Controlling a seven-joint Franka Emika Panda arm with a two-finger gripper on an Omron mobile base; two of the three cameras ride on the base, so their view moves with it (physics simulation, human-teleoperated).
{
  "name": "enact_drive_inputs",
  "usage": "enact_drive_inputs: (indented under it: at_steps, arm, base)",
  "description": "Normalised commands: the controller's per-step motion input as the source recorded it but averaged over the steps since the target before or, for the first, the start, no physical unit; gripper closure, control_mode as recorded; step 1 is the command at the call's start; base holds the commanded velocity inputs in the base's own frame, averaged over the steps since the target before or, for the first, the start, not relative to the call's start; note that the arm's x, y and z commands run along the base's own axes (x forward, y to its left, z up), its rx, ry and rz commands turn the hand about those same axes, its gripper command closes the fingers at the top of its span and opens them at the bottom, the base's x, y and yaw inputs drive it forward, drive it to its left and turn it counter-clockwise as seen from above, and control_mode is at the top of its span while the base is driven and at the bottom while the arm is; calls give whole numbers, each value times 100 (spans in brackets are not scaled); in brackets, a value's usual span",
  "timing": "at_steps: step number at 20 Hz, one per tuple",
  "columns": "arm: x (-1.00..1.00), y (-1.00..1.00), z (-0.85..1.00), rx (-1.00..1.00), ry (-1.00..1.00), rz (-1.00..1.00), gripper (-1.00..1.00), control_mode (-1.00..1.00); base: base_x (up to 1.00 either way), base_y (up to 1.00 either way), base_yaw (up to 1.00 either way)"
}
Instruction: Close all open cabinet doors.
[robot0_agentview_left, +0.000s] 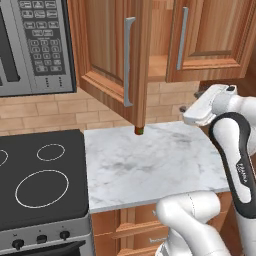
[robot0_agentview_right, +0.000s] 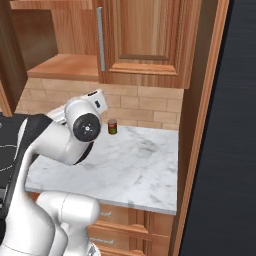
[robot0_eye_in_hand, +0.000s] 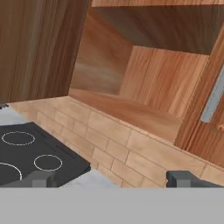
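The left cabinet door (robot0_agentview_left: 107, 50) stands open, swung out over the counter, its silver bar handle (robot0_agentview_left: 129, 60) facing me. Its inner face (robot0_eye_in_hand: 39, 48) fills the left of the hand view, beside the bare cabinet shelf (robot0_eye_in_hand: 131, 109). The right cabinet door (robot0_agentview_left: 210, 35) looks shut, with its handle (robot0_agentview_left: 183, 37) beside the gap; it also appears in the right base view (robot0_agentview_right: 150, 35) and the hand view (robot0_eye_in_hand: 205, 118). My gripper (robot0_agentview_left: 186, 112) hovers out in front of the cabinets, at about the height of the open cabinet. Its fingertips (robot0_eye_in_hand: 41, 178) stand wide apart, open and holding nothing.
A small red can (robot0_agentview_left: 139, 130) stands on the marble counter (robot0_agentview_left: 160, 165) by the brick backsplash, under the open door's corner. A black stove (robot0_agentview_left: 40, 180) sits to the left with a microwave (robot0_agentview_left: 30, 45) above it. A tall wooden panel (robot0_agentview_right: 200, 125) bounds the right.
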Motion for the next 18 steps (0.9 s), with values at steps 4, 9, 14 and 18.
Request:
enact_drive_inputs:
  at_steps: [4,9,14,18]
  arm:
    - [-100,58,0,-14,-4,11,-100,-100]
    - [-100,59,10,-18,-15,11,-100,-100]
    - [-100,51,20,-19,-24,6,-100,-100]
    - [-77,75,3,-21,-27,2,-100,-100]
  base:
    - [0,0,0]
    - [0,0,0]
    - [0,0,0]
    - [0,0,0]
